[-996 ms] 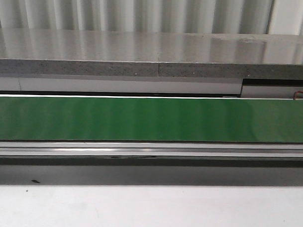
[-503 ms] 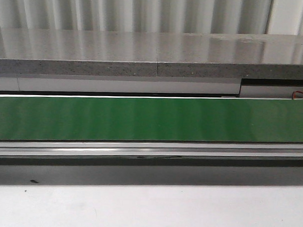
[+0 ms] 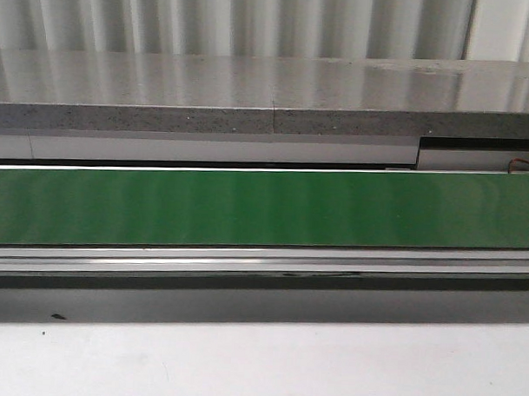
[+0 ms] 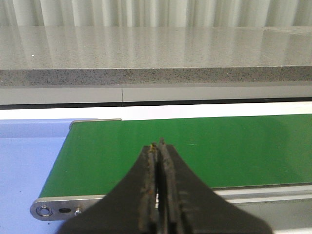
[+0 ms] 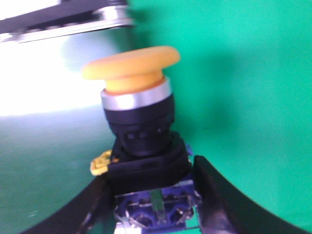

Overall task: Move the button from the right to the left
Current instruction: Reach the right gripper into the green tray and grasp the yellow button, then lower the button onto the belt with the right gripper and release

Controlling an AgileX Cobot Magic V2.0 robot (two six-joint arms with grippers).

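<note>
The button (image 5: 130, 71) has a round yellow cap, a silver ring, a black collar and a blue blocky body with a small green mark. It shows only in the right wrist view, standing up between the fingers of my right gripper (image 5: 153, 195), which press both sides of its body, over the green belt (image 5: 243, 73). My left gripper (image 4: 158, 145) is shut and empty, with its tips over the near part of the green belt (image 4: 234, 146) close to its left end. The front view shows the belt (image 3: 264, 207) but no button and no gripper.
A grey stone-like shelf (image 3: 268, 94) runs behind the belt, with a corrugated wall above it. A metal rail (image 3: 262, 260) edges the belt's front, and a white surface (image 3: 259, 363) lies nearer. The belt's left end roller (image 4: 45, 210) borders a blue surface (image 4: 24, 165).
In the front view a faint dark streak on the belt's front rail has drifted to the right. No gripper or button enters that view.
</note>
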